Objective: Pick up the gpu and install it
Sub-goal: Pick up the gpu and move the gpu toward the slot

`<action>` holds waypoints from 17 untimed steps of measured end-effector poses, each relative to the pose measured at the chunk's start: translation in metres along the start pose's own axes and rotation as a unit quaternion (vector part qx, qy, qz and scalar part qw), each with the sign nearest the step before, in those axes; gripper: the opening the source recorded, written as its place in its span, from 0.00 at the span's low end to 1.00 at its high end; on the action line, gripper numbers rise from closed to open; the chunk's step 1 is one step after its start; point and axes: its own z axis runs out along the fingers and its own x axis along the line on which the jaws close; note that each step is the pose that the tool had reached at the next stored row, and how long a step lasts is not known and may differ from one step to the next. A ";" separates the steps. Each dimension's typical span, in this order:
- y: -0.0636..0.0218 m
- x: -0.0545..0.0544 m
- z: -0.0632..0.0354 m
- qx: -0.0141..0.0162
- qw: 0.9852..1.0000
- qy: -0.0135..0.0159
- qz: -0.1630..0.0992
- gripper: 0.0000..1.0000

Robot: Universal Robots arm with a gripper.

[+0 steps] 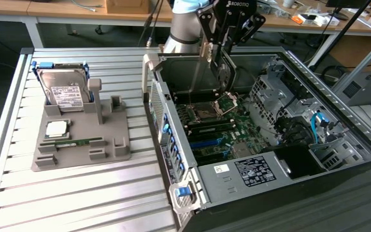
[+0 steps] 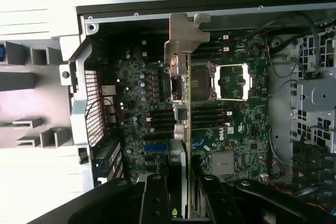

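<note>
My gripper (image 1: 224, 42) hangs over the open computer case (image 1: 340, 125) and is shut on the gpu (image 1: 226, 72). The gpu is a thin dark card that hangs upright with its silver end bracket toward the case's rear wall. Its lower edge is above the motherboard (image 1: 219, 128), near the CPU socket (image 1: 206, 113), and clear of the board. In the wrist view the gpu (image 2: 184, 103) shows edge-on between my gripper's (image 2: 184, 203) black fingers (image 2: 155, 198), with the bracket at its far end, above the motherboard (image 2: 142, 108).
At the exterior view's left, a grey holder (image 1: 111, 147) on the slatted table carries a hard drive (image 1: 63, 92), a CPU chip (image 1: 58, 128) and a memory stick (image 1: 76, 143). Drive cages and cables (image 1: 318, 128) fill the case's right side.
</note>
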 end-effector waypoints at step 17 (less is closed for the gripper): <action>0.0005 -0.006 0.0007 0.000 1.000 0.000 0.000 0.27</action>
